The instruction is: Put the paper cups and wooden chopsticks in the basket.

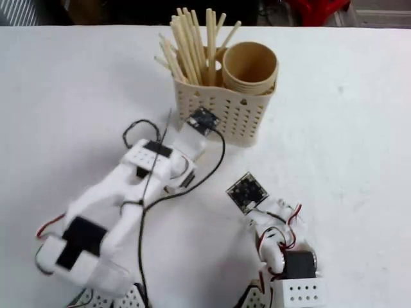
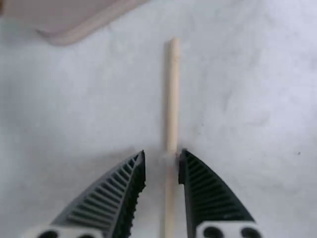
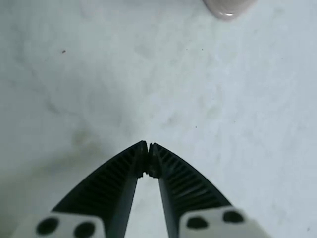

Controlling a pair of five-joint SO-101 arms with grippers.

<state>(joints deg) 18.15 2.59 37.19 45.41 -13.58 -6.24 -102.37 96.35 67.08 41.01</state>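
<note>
A single wooden chopstick (image 2: 172, 94) lies on the white table, pointing toward the basket's foot (image 2: 74, 25). My left gripper (image 2: 161, 156) is open around its near end, and one fingertip (image 2: 184, 157) touches the stick. The cream perforated basket (image 1: 221, 112) stands at the back middle, holding several chopsticks (image 1: 192, 45) upright and stacked paper cups (image 1: 250, 67). The left arm (image 1: 154, 167) ends just in front of the basket. My right gripper (image 3: 148, 147) is shut with nothing in it, low over bare table, on the right arm (image 1: 273, 224).
The white table (image 1: 347, 141) is open to the right and left of the basket. A black cable (image 1: 215, 167) loops from the left arm toward the middle. A rounded corner of the basket (image 3: 228, 7) shows in the right wrist view.
</note>
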